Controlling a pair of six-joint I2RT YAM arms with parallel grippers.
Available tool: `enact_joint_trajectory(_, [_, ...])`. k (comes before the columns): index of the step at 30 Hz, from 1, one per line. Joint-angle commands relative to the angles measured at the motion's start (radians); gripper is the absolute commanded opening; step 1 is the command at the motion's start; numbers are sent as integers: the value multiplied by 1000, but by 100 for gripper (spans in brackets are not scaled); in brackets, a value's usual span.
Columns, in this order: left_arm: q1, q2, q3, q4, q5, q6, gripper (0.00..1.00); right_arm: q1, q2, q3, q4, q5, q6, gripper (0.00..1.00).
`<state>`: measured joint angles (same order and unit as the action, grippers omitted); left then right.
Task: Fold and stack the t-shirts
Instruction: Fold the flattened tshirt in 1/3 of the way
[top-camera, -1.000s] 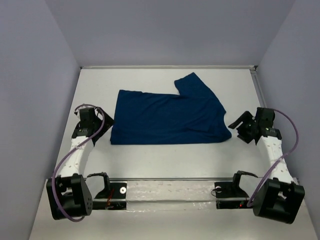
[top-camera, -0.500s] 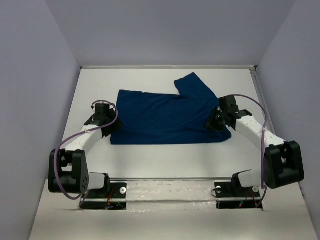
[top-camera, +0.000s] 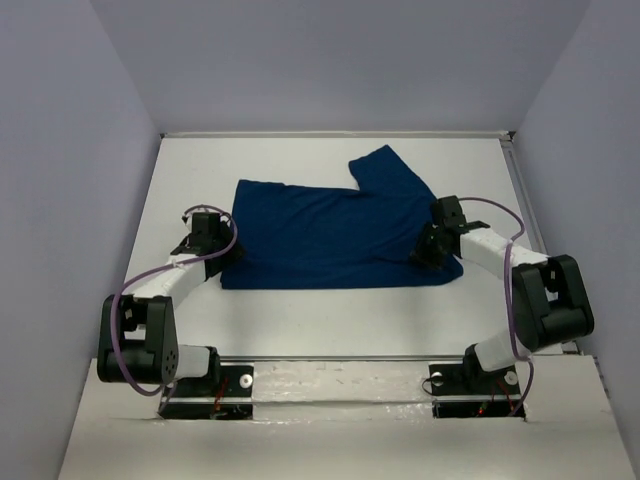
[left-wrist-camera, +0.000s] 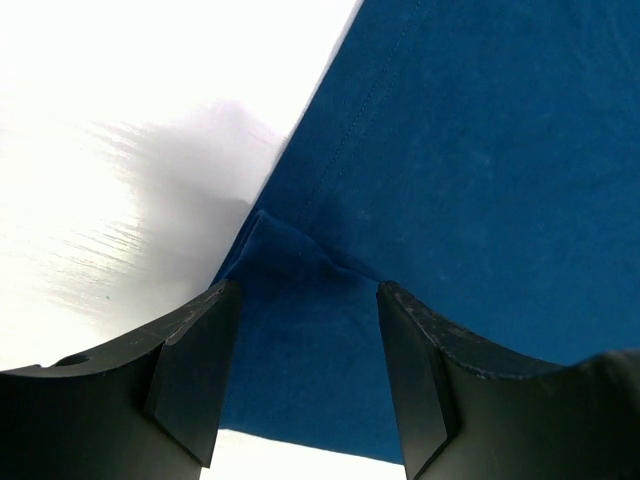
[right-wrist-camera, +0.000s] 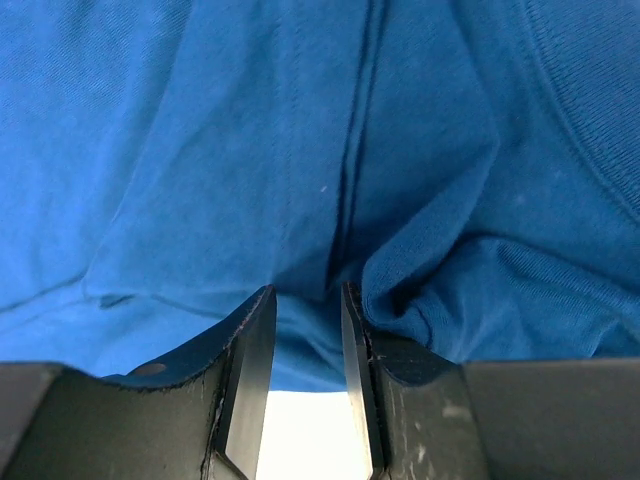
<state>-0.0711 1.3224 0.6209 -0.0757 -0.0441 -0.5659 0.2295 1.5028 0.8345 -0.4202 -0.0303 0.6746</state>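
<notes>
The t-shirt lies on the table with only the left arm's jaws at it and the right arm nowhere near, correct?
Not quite: the t-shirt lies on the table with both arms' jaws at it. The right wrist view shows the jaws of the right arm parted over the cloth.

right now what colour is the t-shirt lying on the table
The t-shirt is solid dark blue, no print visible; clearest in the top external view.
</notes>
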Motion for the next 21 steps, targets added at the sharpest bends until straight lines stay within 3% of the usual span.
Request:
enact_joint_trajectory(1, [-1,-2,-9,28,-19,12,57,2,22,6,54,66,22,39])
enact_joint_trajectory(7, [-1,-2,-7,33,-10,8,57,2,51,2,90,49,26,36])
enact_joint_trajectory(13, [-1,-3,-13,27,-22,15,57,2,62,23,98,44,19,11])
enact_joint_trajectory(21, [-1,-14,-9,22,-16,12,57,33,28,101,29,52,-17,9])
